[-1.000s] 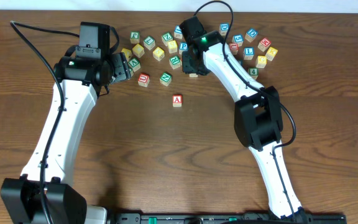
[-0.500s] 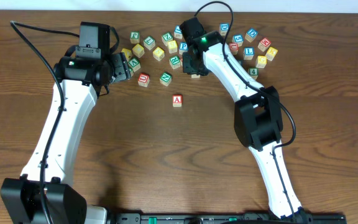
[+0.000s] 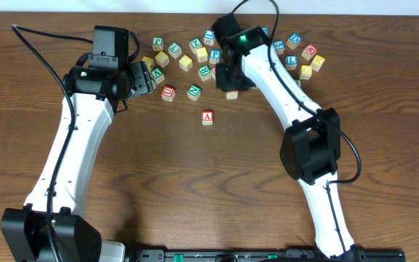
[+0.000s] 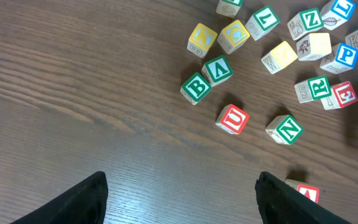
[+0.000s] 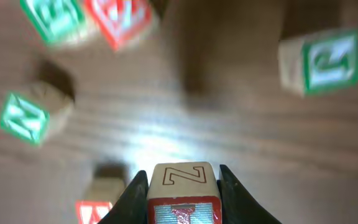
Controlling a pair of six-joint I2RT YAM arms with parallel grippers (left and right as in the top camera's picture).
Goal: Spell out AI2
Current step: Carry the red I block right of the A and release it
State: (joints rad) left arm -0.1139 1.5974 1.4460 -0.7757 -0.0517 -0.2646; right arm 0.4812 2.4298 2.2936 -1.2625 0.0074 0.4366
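Task barely begun: the red A block [image 3: 207, 117] lay alone on the table [image 3: 158, 182] below the block pile [image 3: 188, 54], the right gripper [image 3: 230, 86] clamped a red-edged block [image 5: 184, 180] beside that pile, the left gripper [image 4: 182, 193] gaped empty, and I and 2 were judged not yet placed.

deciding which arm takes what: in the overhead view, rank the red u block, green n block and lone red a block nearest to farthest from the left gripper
1. red U block, just lower right of the left gripper.
2. green N block, further right, at the cluster's lower edge.
3. red A block, alone below the cluster, toward the table's middle.
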